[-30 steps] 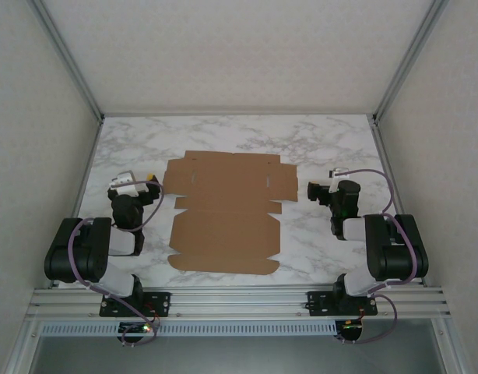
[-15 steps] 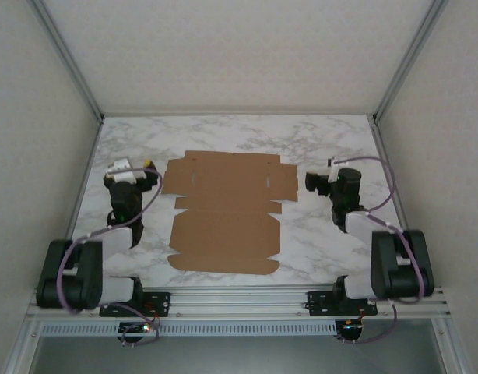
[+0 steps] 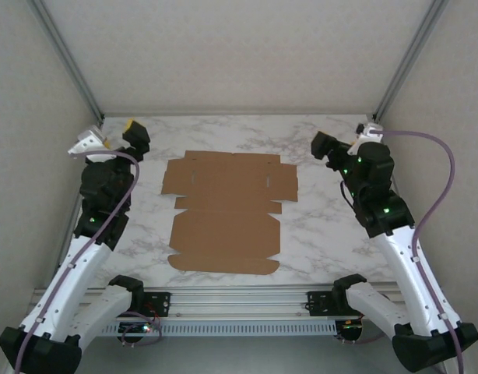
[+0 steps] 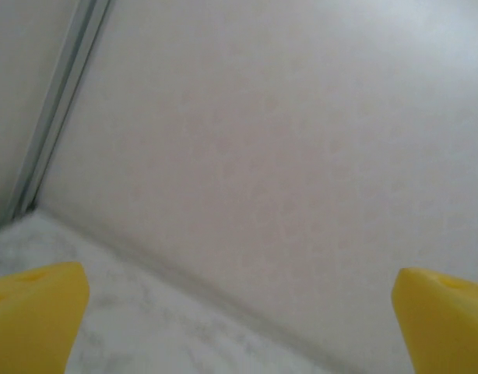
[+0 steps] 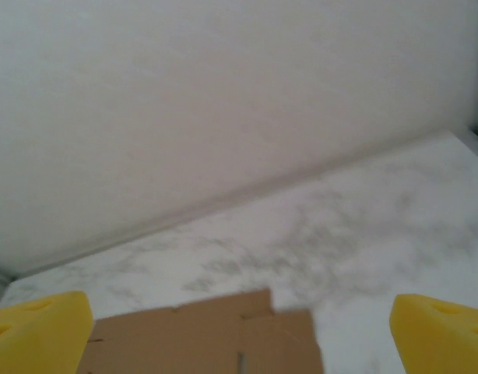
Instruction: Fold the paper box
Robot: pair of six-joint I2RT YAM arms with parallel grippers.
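**Both arms risen from beside the sheet; folding not begun**

Both arms have lifted and stretched out from their low, tucked posture of a second ago, while the paper box (image 3: 227, 210) has not shifted. We find the left gripper (image 3: 113, 136) raised off the box's far-left corner and the right gripper (image 3: 346, 140) raised off its far-right corner, each well clear of the cardboard. Both stand with jaws spread wide and nothing between them. In the left wrist view the yellow pads (image 4: 33, 312) sit at the frame edges with bare wall and table between them.

Progress: none that we can record. The box lies flat and fully opened out on the marble table (image 3: 325, 234), with every flap and tab in one plane and no crease raised. In our judgement every fold remains to be made: side walls, end flaps, lid and tuck.

Surroundings: white enclosure walls stand to the left, to the right and beyond the box. An aluminium rail (image 3: 239, 300) runs on its near side and carries the arm bases. We see no obstacle between either gripper and the sheet. One hindrance is noted: the sheet lies flush on the table, so an edge may be hard to get a finger under.
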